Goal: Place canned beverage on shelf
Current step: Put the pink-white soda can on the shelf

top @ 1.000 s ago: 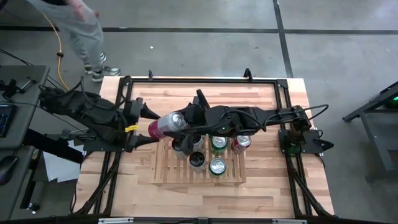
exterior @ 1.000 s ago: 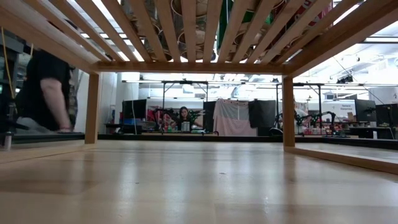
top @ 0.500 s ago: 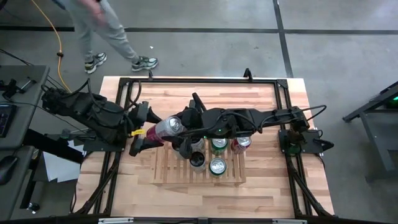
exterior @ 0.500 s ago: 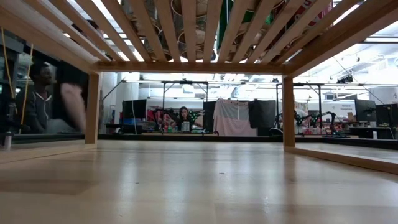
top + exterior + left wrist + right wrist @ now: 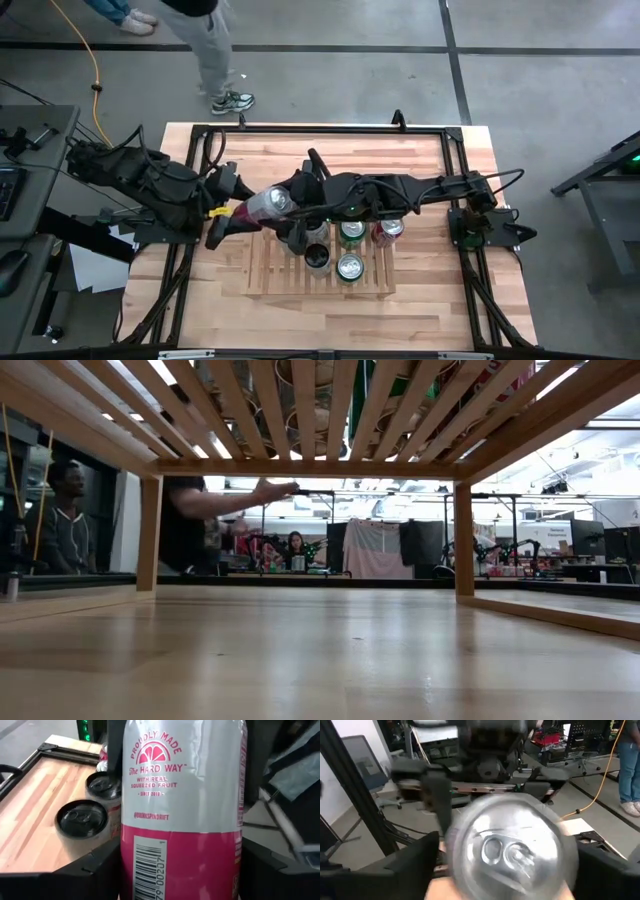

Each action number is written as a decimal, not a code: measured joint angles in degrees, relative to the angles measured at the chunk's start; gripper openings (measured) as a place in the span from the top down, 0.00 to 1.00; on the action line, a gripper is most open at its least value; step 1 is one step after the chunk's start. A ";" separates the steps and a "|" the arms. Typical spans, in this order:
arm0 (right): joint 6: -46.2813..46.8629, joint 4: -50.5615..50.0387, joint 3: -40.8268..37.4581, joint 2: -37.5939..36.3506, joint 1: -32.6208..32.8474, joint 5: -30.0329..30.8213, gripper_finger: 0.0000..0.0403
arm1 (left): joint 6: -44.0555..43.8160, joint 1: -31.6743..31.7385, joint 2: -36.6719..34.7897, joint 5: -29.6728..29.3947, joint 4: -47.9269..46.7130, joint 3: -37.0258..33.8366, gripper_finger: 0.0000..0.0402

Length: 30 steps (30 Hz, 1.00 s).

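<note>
A can [image 5: 262, 205] with a silver upper part and a pink lower part lies about level in the air over the far left corner of the slatted wooden shelf [image 5: 270, 282]. Its top points toward the table's right. My left gripper [image 5: 228, 207] comes from the left and is shut on the can's pink end. My right gripper [image 5: 298, 205] reaches in from the right, and its fingers stand on either side of the can's top end [image 5: 510, 850]. The low view looks under the shelf's slats [image 5: 300, 410]. My left gripper pinches the can's pink lower end [image 5: 135, 865] between its two fingers, one on each side. The fingers come level from the table's left and lie along the can. The can is lifted clear of the shelf. Whether my right gripper touches the can, I cannot tell.
Several cans stand upright on the shelf: two dark ones [image 5: 318, 258], two green ones [image 5: 350, 267] and a red one [image 5: 388, 230]. A black frame [image 5: 330, 128] runs round the table. A person [image 5: 215, 50] walks past the far edge. Bare tabletop [image 5: 420, 170] lies at the far right.
My left gripper has closed from fully open onto the can and has hardly moved. My right gripper has hardly moved, staying at the can's top end. The person has walked along the far edge toward the right.
</note>
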 joint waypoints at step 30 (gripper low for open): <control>-4.07 -5.63 6.45 -3.38 -0.07 1.33 0.16 | -7.45 -9.92 -38.89 9.72 94.61 -73.00 0.32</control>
